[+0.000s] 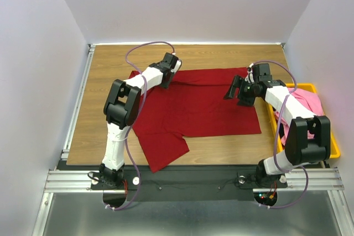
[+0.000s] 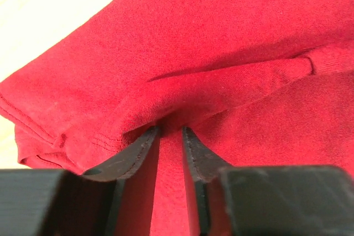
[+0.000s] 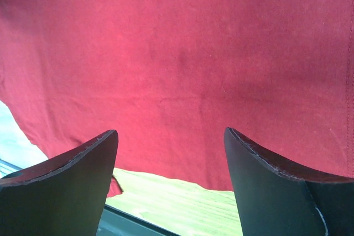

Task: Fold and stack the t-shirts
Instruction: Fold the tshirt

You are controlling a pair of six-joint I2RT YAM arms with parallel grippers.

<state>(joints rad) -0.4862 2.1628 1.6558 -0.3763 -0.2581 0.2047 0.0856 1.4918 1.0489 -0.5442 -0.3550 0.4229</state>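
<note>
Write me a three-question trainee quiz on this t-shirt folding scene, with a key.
1. True or false: the right end effector is clamped on the red t-shirt.
2. Where does the pink t-shirt lie? A: on the bare wood. B: in the yellow bin. C: on top of the red t-shirt.
3. Fill in: a ridge of red cloth bunches at the fingertips of the ____ end effector.
Key: 1 false, its jaws stand wide open above the cloth. 2 B. 3 left, meaning the left end effector.
</note>
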